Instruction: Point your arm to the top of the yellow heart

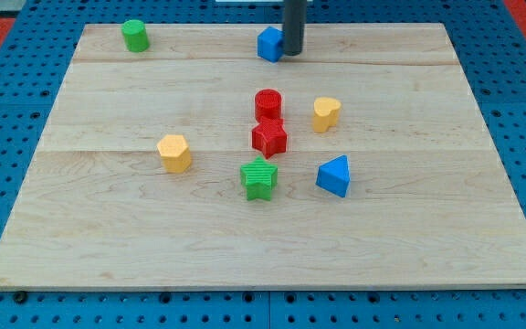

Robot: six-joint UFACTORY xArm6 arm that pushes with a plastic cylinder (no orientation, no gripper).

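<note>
The yellow heart [326, 113] lies right of the board's centre. My tip [291, 53] is near the view's top, touching or just right of a blue cube [269, 44]. The tip stands well above the heart and a little to its left. A red cylinder [268, 103] and a red star-like block [269, 137] sit just left of the heart.
A yellow hexagon [174, 153] lies at the left of centre. A green star [259, 178] and a blue triangle [334, 175] lie below the red blocks. A green cylinder [135, 36] stands at the top left. The wooden board [108, 256] lies on a blue pegboard.
</note>
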